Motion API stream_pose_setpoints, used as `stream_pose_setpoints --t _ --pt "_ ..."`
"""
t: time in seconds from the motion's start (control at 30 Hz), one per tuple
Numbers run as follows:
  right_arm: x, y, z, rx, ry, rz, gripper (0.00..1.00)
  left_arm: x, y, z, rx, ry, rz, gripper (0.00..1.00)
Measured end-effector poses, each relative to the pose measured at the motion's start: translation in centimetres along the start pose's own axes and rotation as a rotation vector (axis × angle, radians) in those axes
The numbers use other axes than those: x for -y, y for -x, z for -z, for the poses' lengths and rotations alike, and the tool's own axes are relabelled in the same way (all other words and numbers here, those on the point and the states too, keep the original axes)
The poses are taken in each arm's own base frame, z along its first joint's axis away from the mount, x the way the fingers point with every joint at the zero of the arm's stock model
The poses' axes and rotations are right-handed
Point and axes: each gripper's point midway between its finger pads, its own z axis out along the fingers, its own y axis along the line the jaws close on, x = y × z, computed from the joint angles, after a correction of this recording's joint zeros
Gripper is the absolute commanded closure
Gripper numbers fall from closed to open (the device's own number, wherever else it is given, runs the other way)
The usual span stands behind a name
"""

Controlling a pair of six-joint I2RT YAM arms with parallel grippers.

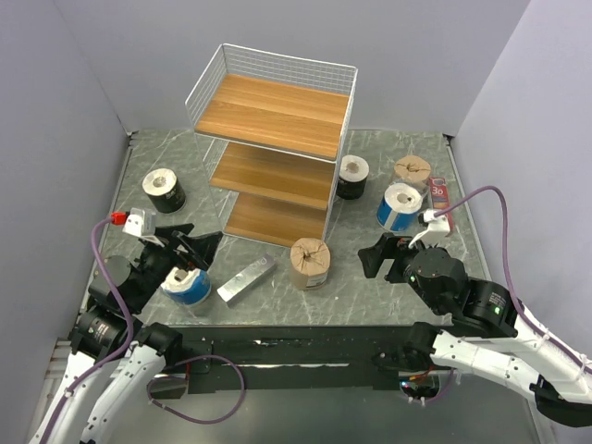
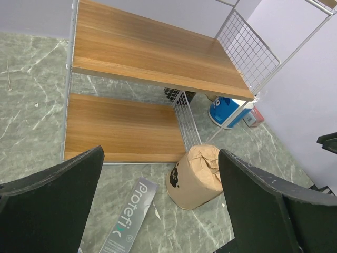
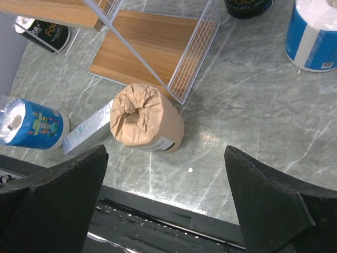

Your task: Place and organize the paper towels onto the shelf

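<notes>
Surface [image 1: 370, 287] carried all six paper towels. Shelf [image 1: 277, 111] held none, so I'd call it zero of six done.

Shelf stood ahead of both tools, roughly between them. It had three bare light-wood boards with visible grain, a white wire frame and a mesh rim round the top tier. Mesh closed the sides, so I judged it front-loading only.

Left tool [image 2: 160, 155]: jaws spread wide, nothing in them. Left blue roll [image 1: 187, 285] sat just beside it on the base side, in glossy printed plastic with a white top. Left black roll [image 1: 165, 190] was ahead and to its left.

Right tool [image 3: 166, 153]: also wide open and empty. Near brown roll [image 3: 145, 118] was to the left of it, by the shelf's front corner. Its crumpled kraft paper was tucked in at the top and looked soft.

Right blue roll [image 1: 400, 207] was just ahead-right of the right tool. Right black roll [image 1: 352, 176] and far brown roll [image 1: 413, 172] were further ahead.

Not ours: a flat silver bar [image 1: 247, 278] to the right of the left tool and a slim red box [image 1: 439, 194] ahead-right of the right tool.
</notes>
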Motion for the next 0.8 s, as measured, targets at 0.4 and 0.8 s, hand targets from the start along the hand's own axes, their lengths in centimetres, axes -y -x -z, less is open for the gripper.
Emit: stream_pose_setpoints --t 0.4,0.8 --pt "0.7 0.9 0.3 0.049 -0.028 -0.043 0.0 -0.1 0.0 0.0 0.0 0.003 -0.001 0.04" --pt "3.3 1.7 -1.6 0.077 -0.235 0.108 0.12 -1.7 -0.3 -0.4 -0.006 0.091 -0.002 0.03"
